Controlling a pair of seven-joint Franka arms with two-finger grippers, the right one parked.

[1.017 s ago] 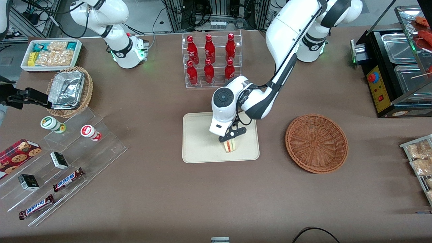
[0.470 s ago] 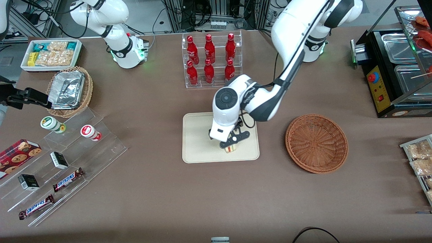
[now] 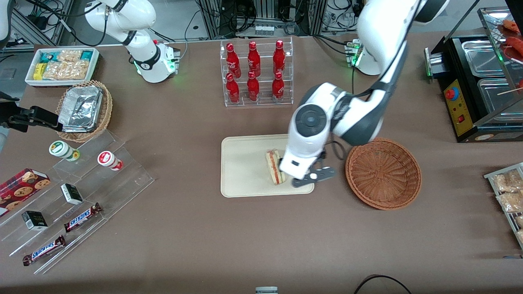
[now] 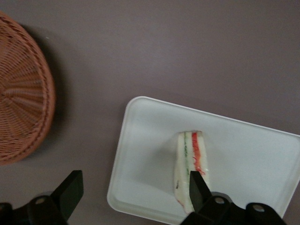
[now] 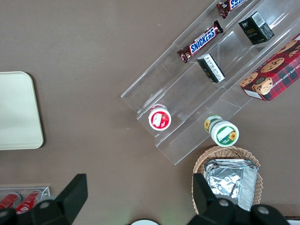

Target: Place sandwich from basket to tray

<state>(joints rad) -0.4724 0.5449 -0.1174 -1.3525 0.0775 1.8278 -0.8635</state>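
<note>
The sandwich (image 3: 274,166) lies on the cream tray (image 3: 243,165), in the part nearest the basket, with its red and pale filling edge showing. The reddish-brown wicker basket (image 3: 383,173) stands beside the tray, toward the working arm's end, and holds nothing. My left gripper (image 3: 312,178) hangs open and empty above the tray's corner, between the sandwich and the basket. In the left wrist view the gripper (image 4: 133,190) has its jaws wide apart above the tray's rim (image 4: 123,140); the sandwich (image 4: 190,161) lies by one fingertip (image 4: 197,187), and the basket (image 4: 18,117) shows too.
A rack of red bottles (image 3: 255,73) stands farther from the front camera than the tray. A black food warmer (image 3: 478,81) sits at the working arm's end. A stepped acrylic shelf with snacks (image 3: 81,183), a lighter basket of foil containers (image 3: 83,110) and a white bin (image 3: 61,65) lie toward the parked arm's end.
My gripper let go of the sandwich, rose and moved toward the basket. The sandwich stayed on the tray and now shows its full length.
</note>
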